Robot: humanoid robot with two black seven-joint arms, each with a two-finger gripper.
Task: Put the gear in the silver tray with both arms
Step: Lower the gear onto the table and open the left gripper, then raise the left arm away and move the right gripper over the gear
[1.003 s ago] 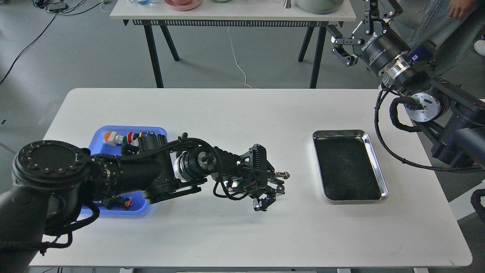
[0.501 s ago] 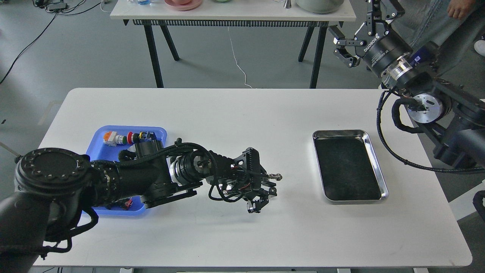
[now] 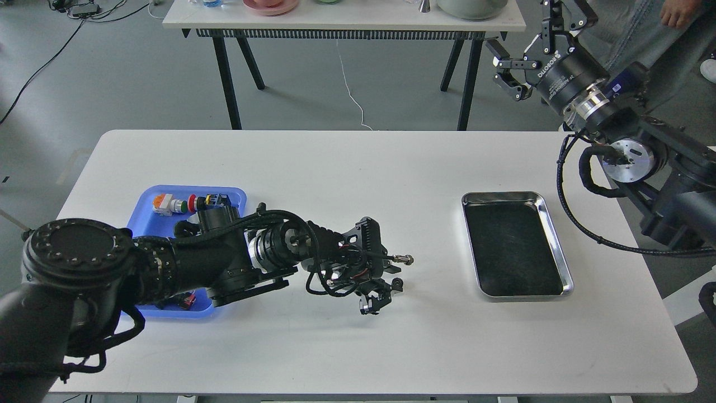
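The silver tray (image 3: 562, 267) lies empty on the right part of the white table. My left arm reaches in from the left, low over the table. Its gripper (image 3: 381, 290) is dark and seen from the side, about a hand's width left of the tray. A thin rod with a small metal tip (image 3: 405, 259) sticks out at its top. I cannot make out a gear in it, but its fingers are opening. My right gripper (image 3: 526, 33) is open and empty, raised high beyond the table's far right corner.
A blue plastic tray (image 3: 146, 210) with several small parts stands at the left, half hidden under my left arm. A second table (image 3: 341, 21) with dishes stands behind. A person (image 3: 679, 11) is at the top right.
My left gripper has drawn back to the left, away from the silver tray, and dropped slightly. My right gripper has barely moved.
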